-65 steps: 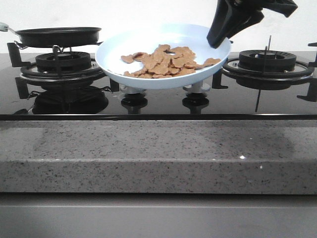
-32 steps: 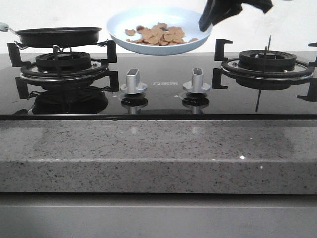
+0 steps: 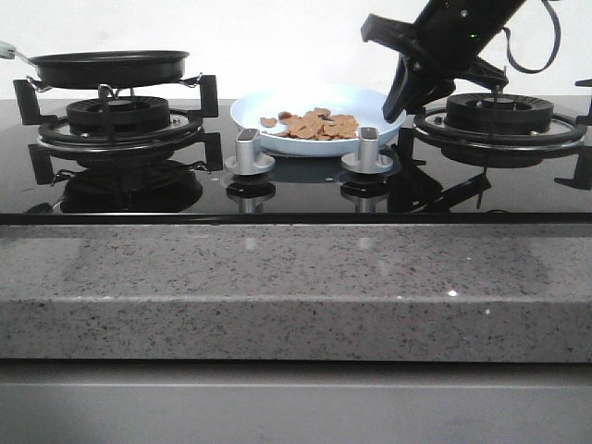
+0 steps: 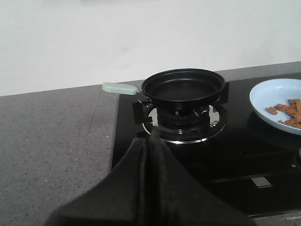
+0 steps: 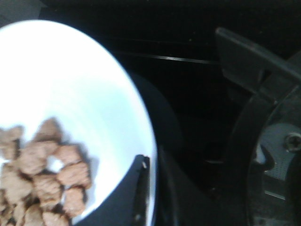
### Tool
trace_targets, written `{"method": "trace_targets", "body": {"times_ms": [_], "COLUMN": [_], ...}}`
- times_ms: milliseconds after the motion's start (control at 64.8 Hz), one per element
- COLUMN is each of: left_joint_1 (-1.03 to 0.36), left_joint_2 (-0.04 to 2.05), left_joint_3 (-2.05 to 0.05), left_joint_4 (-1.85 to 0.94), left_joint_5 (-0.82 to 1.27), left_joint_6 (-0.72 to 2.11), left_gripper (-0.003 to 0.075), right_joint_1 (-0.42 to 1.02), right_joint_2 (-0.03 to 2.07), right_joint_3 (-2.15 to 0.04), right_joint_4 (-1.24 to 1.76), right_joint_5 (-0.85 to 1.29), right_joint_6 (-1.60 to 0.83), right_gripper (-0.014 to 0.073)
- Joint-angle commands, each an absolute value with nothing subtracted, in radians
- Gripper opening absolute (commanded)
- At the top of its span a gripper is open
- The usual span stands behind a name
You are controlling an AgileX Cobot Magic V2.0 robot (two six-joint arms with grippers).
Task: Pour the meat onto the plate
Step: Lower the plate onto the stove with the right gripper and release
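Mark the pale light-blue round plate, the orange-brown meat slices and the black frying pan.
pale light-blue round plate (image 3: 277, 104), front view, bare inner surface at its left.
orange-brown meat slices (image 3: 314, 125), front view, middle of the heap.
black frying pan (image 4: 183, 87), left wrist view, bare inner bottom.

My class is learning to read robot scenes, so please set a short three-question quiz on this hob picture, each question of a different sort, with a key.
1. True or false: the meat lies in the black frying pan.
2. Multiple choice: the right hand is (A) shut on the rim of the plate, (B) open above the pan, (C) turning a knob.
3. Fill the gap: the plate sits on the glass hob between the two ____.

Key
1. False: the meat is on the plate, and the left wrist view shows the pan empty on the left burner.
2. A.
3. burners: behind the two silver knobs.
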State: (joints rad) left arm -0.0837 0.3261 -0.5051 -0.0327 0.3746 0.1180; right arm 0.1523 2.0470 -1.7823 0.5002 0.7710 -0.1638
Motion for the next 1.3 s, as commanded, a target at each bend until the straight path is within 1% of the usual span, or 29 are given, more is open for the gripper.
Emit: {"method": "trace_targets", "body": {"times_ms": [0, 46, 108, 370, 432, 478, 571, 648, 710, 787, 833, 1019, 1142, 1235, 1281], "left_joint_1": [-0.091, -0.091, -0.091, -0.091, -0.091, -0.091, -0.091, -0.091, -0.091, -0.091, -0.091, -0.091, -0.091, -0.091, -0.091], "left_joint_2": [0.334, 0.334, 0.334, 0.334, 0.334, 0.334, 0.334, 0.334, 0.334, 0.334, 0.334, 0.334, 0.334, 0.334, 0.334], "left_joint_3": [-0.531, -0.531, -0.531, -0.531, -0.531, -0.531, -0.531, -0.531, -0.531, -0.531, -0.531, -0.531, -0.531, -0.531, -0.531], "left_joint_4": [-0.044, -0.044, -0.044, -0.044, -0.044, -0.044, -0.044, -0.044, -0.044, -0.044, -0.044, -0.044, -0.044, -0.044, -0.044], "left_joint_5": [0.29, 0.29, 0.29, 0.29, 0.29, 0.29, 0.29, 0.29, 0.29, 0.29, 0.29, 0.29, 0.29, 0.29, 0.29], "left_joint_6": [0.109, 0.109, 0.109, 0.109, 0.109, 0.109, 0.109, 0.109, 0.109, 0.109, 0.109, 0.109, 0.109, 0.109, 0.109], "left_gripper": [-0.002, -0.002, -0.002, -0.002, -0.002, -0.002, -0.002, -0.002, -0.002, -0.002, -0.002, -0.002, -0.002, -0.002, -0.002], "right_joint_1": [0.148, 0.148, 0.147, 0.147, 0.147, 0.147, 0.147, 0.147, 0.147, 0.147, 0.147, 0.147, 0.15, 0.15, 0.15], "right_joint_2": [1.985, 1.985, 1.982, 1.938, 1.925, 1.92, 1.908, 1.9, 1.895, 1.894, 1.892, 1.872, 1.814, 1.729, 1.646], "right_joint_3": [-1.825, -1.834, -1.846, -1.96, -1.987, -2.009, -2.036, -2.043, -2.043, -2.043, -2.043, -2.042, -2.025, -1.931, -1.834], "right_joint_4": [0.53, 0.528, 0.525, 0.5, 0.482, 0.475, 0.458, 0.444, 0.435, 0.435, 0.435, 0.415, 0.358, 0.313, 0.293], "right_joint_5": [0.734, 0.735, 0.737, 0.798, 0.838, 0.88, 0.944, 0.983, 1.007, 1.035, 1.047, 1.065, 1.061, 1.008, 0.938], "right_joint_6": [-0.168, -0.168, -0.168, -0.168, -0.168, -0.168, -0.168, -0.168, -0.168, -0.168, -0.168, -0.168, -0.169, -0.169, -0.169], "right_gripper": [0.0228, 0.0271, 0.0295, 0.029, 0.0267, 0.0231, 0.0132, 0.0031, -0.0022, -0.0062, -0.0073, -0.0071, -0.0071, -0.0071, -0.0071]}}
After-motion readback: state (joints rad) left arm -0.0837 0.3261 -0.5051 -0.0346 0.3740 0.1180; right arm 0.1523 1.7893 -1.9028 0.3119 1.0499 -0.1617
